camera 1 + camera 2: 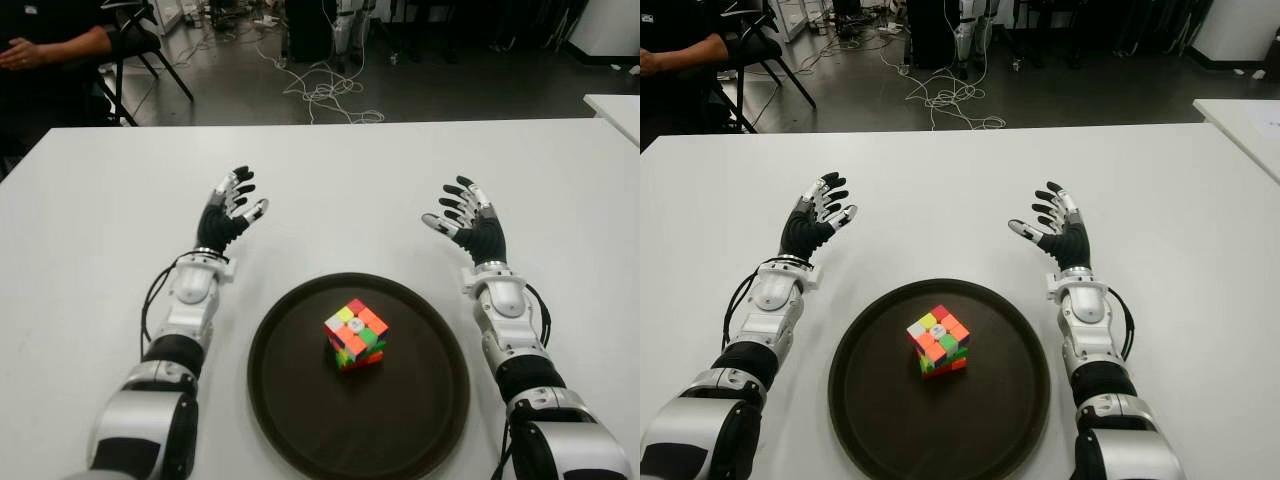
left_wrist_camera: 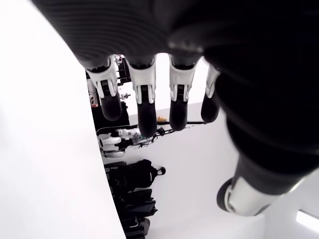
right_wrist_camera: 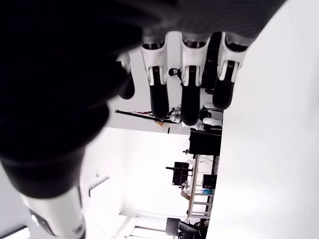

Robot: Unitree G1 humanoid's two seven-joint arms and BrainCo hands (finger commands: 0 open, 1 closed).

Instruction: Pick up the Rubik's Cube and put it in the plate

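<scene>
1. One broad white surface (image 1: 330,190) carries everything; beyond its far edge lie tangled white cables (image 1: 325,95) on the dark floor.
2. The round dark brown plate (image 1: 420,420) sits between both forearms.
3. The left hand (image 1: 232,212) and right hand (image 1: 466,220) flank the plate, fingers spread, holding nothing.
4. The multicoloured Rubik's Cube (image 1: 355,333) rests inside the plate, unobstructed.

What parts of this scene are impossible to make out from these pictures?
- Rubik's Cube: its underside and far faces are turned away in both eye views; neither wrist view shows it.
- Plate: its near rim is cut off by the bottom edge of the eye views.
- Left hand and right hand: each wrist view is largely filled by the dark palm, so the table beneath stays hidden.
- Person: cut off by the top-left corner.
</scene>
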